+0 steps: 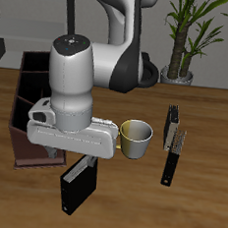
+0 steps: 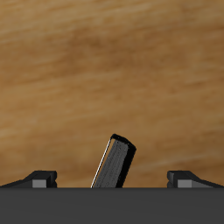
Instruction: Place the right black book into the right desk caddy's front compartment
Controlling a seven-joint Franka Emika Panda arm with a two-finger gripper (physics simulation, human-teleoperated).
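Approach step. The gripper (image 1: 82, 162) was open and empty, clear of the desk (image 1: 195, 213), near its front edge. Judged next: line up with the right black book, lower around it, close the fingers.

A rendered study or home-office corner, not a real room. A wooden desk (image 1: 201, 208) fills the lower part of the frame, its grain flat and even. A dark desk caddy (image 1: 30, 88) stands at the left of the frame, several black books (image 1: 171, 122) stand upright at the right, and a pale mug (image 1: 136, 138) sits near the centre. A potted plant (image 1: 188, 34) stands at the upper right, against a plain grey wall (image 1: 27, 9) behind.
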